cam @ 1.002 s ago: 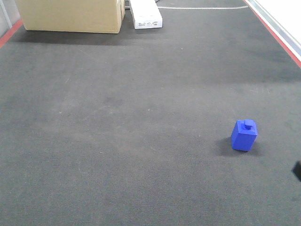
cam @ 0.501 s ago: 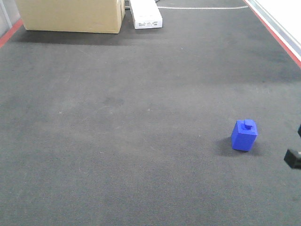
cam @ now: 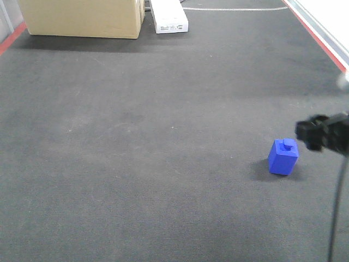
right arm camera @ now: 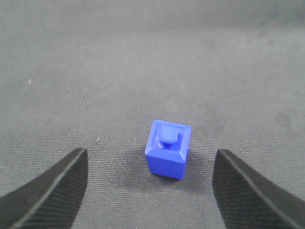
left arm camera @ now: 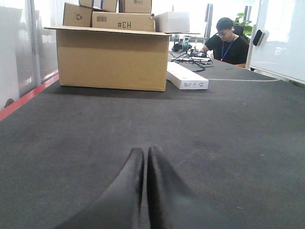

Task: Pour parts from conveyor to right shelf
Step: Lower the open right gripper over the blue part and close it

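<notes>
**Operator:** Conveyor (cam: 136,164) status?

**Technician:** Dark belt carrying one part. The right gripper (right arm camera: 150,151) has its jaws spread wide and empty, flanking the blue block (right arm camera: 167,149) without contact. A second ago it was barely in the front view, so the grasp approach is under way. The left gripper (left arm camera: 145,153) is pressed together, holding nothing.

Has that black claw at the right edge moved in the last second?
Yes. The right gripper came in from the lower right corner, upward and leftward, and now appears just right of the blue block, which stayed put.
</notes>
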